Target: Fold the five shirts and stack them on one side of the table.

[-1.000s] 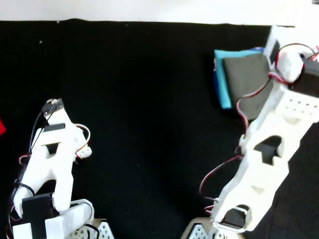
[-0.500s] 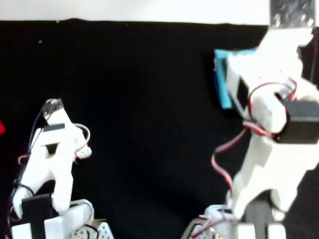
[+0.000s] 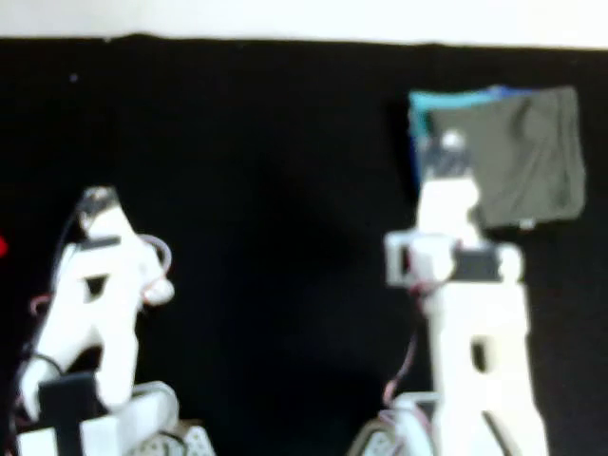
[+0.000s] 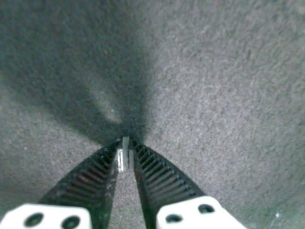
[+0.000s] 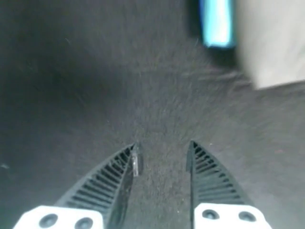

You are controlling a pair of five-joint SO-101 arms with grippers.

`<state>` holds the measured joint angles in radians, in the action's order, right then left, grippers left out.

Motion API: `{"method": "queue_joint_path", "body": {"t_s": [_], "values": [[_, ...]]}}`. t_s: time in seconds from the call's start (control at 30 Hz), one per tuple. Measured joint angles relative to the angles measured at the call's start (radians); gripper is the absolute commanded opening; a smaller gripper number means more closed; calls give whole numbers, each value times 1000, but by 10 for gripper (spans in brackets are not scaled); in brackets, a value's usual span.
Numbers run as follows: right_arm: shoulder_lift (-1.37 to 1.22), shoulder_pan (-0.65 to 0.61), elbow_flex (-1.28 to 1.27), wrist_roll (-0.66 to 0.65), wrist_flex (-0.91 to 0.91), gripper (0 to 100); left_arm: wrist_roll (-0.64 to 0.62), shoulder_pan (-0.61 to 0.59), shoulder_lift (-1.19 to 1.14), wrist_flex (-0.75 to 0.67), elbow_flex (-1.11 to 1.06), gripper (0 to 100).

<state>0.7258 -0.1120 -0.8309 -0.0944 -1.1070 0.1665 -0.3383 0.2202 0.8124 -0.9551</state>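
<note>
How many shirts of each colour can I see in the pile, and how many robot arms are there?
Grey shirt: 1
Light blue shirt: 1
Dark blue shirt, just an edge showing: 1
Robot arms, left arm and right arm: 2
Total: 5 things, 3 of them shirts; any shirts underneath are hidden.

A table (image 3: 285,142) covered in black, felt-like cloth runs back to a pale strip along its far edge. Near the far right corner a stack of folded shirts rests on the cloth: a teal shirt (image 3: 415,133) shows along the stack's left and far sides, and a grey shirt (image 3: 527,157) lies flat on top. A sliver of a red object (image 3: 3,247) shows at the left edge.
</note>
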Motion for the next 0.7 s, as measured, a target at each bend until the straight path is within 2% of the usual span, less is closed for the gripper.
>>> {"method": "queue_joint_path", "body": {"t_s": [0.17, 0.43, 0.7], "values": [[17, 0, -354, -34, 279, 149, 0, 0, 0, 0, 0, 10], [38, -2, -594, -35, 528, 149, 0, 0, 0, 0, 0, 12], [74, 0, -641, -35, 575, 149, 0, -18, -6, 28, 31, 14]]}}
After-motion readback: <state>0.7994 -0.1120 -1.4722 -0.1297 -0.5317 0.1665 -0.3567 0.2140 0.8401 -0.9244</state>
